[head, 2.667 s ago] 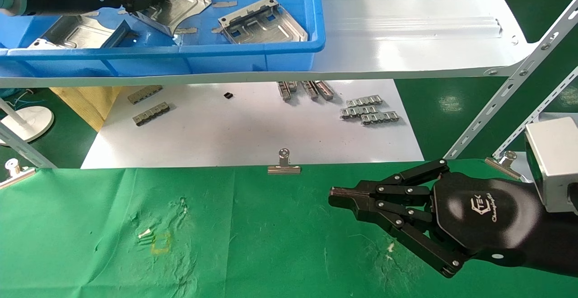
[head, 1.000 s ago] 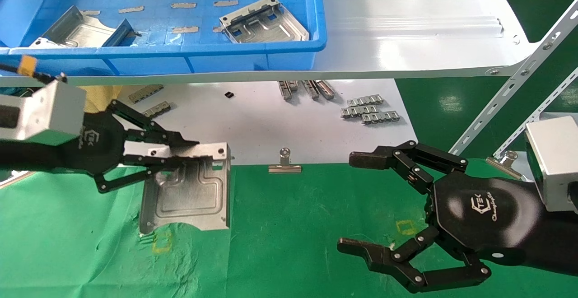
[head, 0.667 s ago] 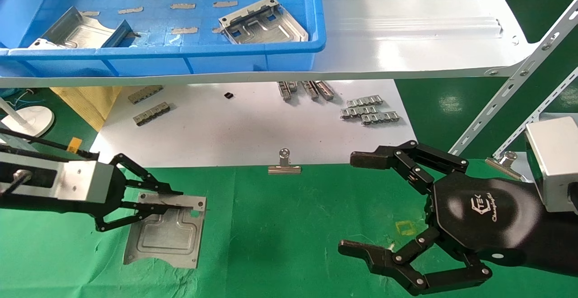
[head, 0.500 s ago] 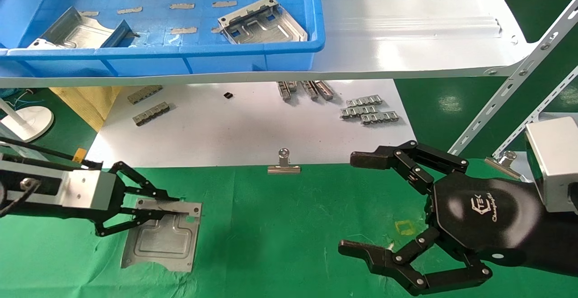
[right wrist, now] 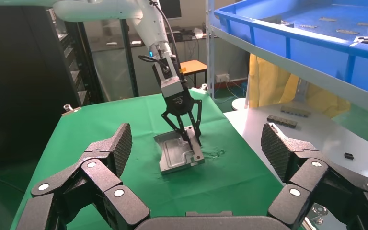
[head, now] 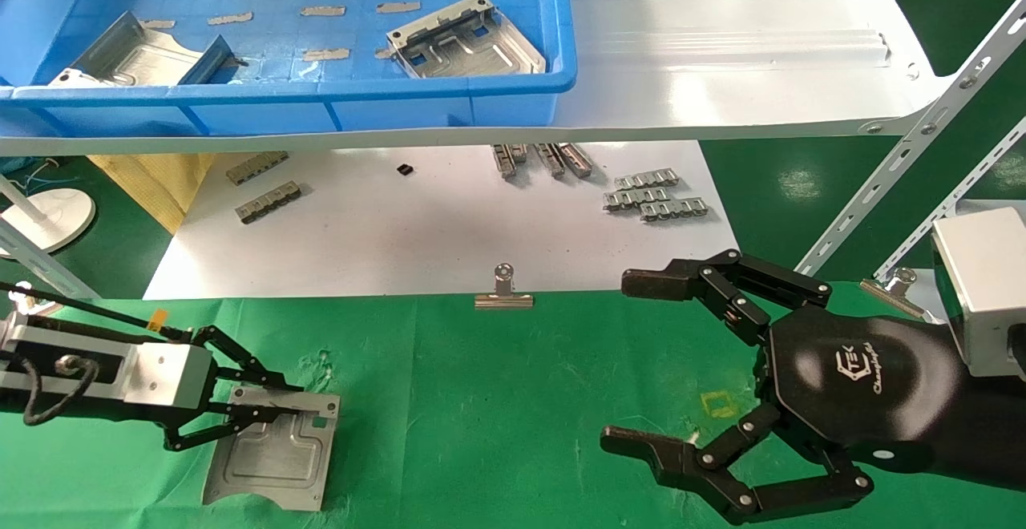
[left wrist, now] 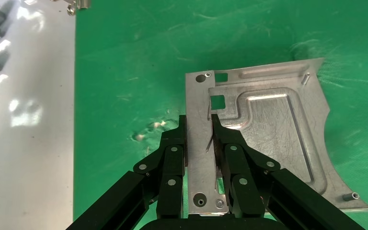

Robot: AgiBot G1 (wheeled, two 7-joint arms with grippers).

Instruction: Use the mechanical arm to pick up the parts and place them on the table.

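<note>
In the head view, a silver plate point(head: 268, 458) is seen low at the left of the green counter point(head: 497, 401), its folded rim pinched by the left gripper point(head: 284, 410); the right gripper point(head: 633, 361) hovers at the right, fingers spread wide. In the left wrist view, the fingers point(left wrist: 175, 153) are clenched on the plate's edge. In the right wrist view, the plate's far edge is seen tilted up off the cloth

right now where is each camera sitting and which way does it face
Head view: high, facing forward and down at the green table; both arms show.
Left wrist view: behind the left gripper, looking down at its metal plate.
Right wrist view: behind the open right gripper, facing across the table.
All three show that plate.
</note>
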